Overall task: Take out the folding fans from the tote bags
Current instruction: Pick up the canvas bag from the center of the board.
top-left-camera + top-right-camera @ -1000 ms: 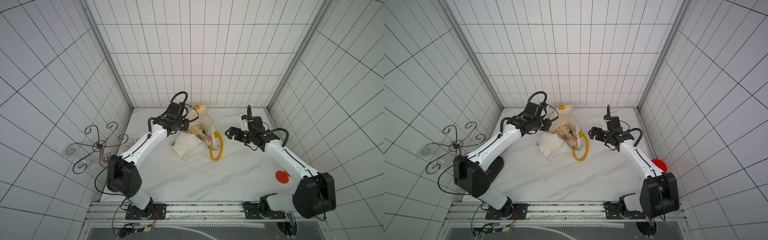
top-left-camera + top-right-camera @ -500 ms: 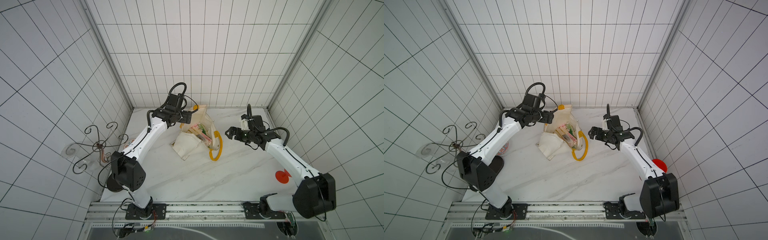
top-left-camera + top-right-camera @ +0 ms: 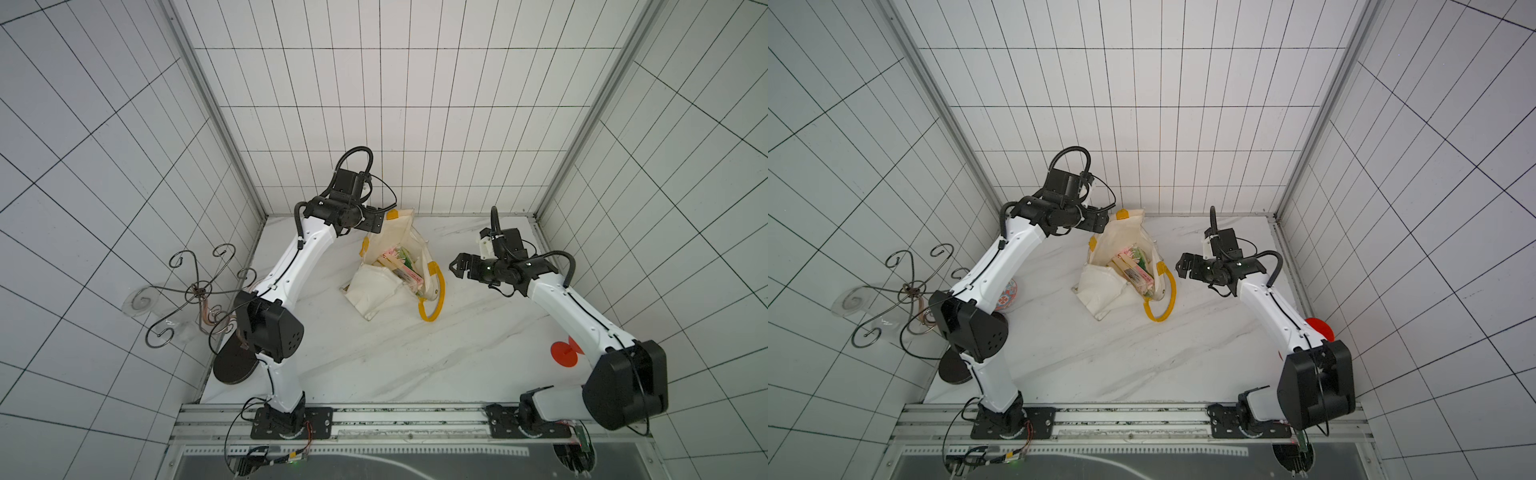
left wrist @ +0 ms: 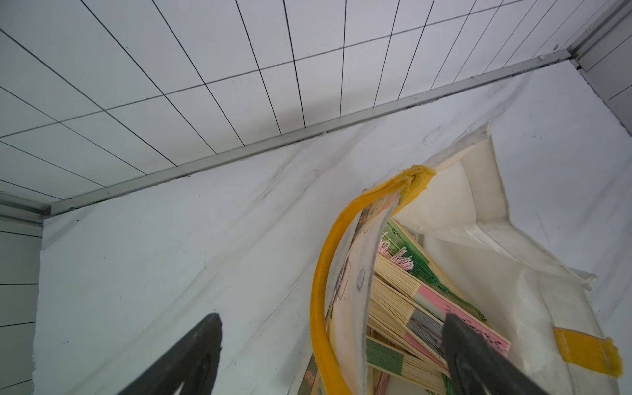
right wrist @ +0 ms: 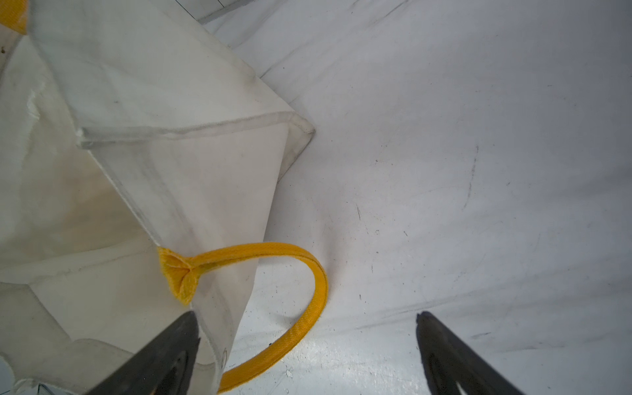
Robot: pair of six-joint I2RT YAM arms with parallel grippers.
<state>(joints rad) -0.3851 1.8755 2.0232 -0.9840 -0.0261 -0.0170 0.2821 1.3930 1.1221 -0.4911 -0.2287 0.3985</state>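
The cream tote bag (image 3: 374, 286) (image 3: 1100, 286) lies on the marble table with its mouth gaping. Inside lie several closed folding fans (image 3: 401, 268) (image 3: 1133, 270) (image 4: 403, 301), bamboo with pink, green and black-inked folds. My left gripper (image 3: 376, 222) (image 3: 1100, 222) (image 4: 331, 314) hangs open over the bag's far rim. Its jaws are well above the rim and one yellow handle (image 4: 319, 273) without gripping either. My right gripper (image 3: 457, 266) (image 3: 1181, 266) (image 5: 306, 314) is open just right of the bag, above the other yellow handle (image 5: 307, 270) (image 3: 432, 299), holding nothing.
A curled wire stand (image 3: 195, 291) and a black disc (image 3: 235, 365) stand at the table's left edge, with a patterned bowl (image 3: 1007, 295) behind the left arm. A red object (image 3: 565, 353) sits at the right edge. The back wall is close behind the bag.
My left gripper has opened wide and moved up and back toward the bag's far rim. The right arm has stayed put.
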